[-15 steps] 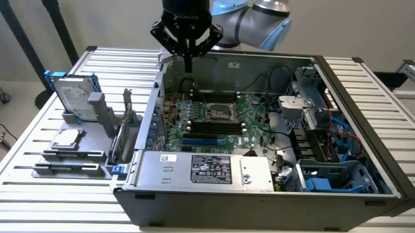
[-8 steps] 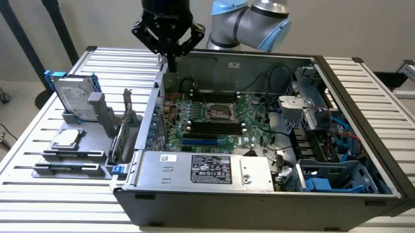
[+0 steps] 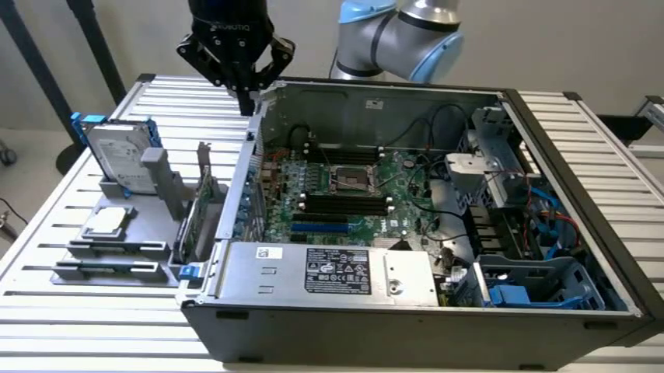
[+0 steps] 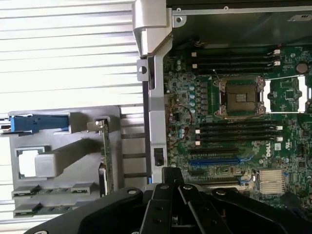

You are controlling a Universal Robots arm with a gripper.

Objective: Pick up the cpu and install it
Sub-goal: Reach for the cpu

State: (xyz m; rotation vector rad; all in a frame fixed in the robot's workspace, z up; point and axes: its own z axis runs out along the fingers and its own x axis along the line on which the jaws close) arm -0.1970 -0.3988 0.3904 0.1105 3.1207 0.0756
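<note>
Jaws together, empty, above case (image 3: 415,330) wall. Cpu (image 3: 107,223) flat on tray (image 3: 151,233), well apart; best gripped squarely by its edges.

Open computer case (image 3: 311,330): recorded across the centre and right of the exterior view. The motherboard (image 3: 358,210) was exposed inside, and a labelled power supply (image 3: 332,270) was seated along the near edge. Grey holder (image 3: 145,225): noted at left on the slatted table (image 3: 93,326). A blue-railed hard drive (image 3: 117,151) was stood upright in it.
</note>
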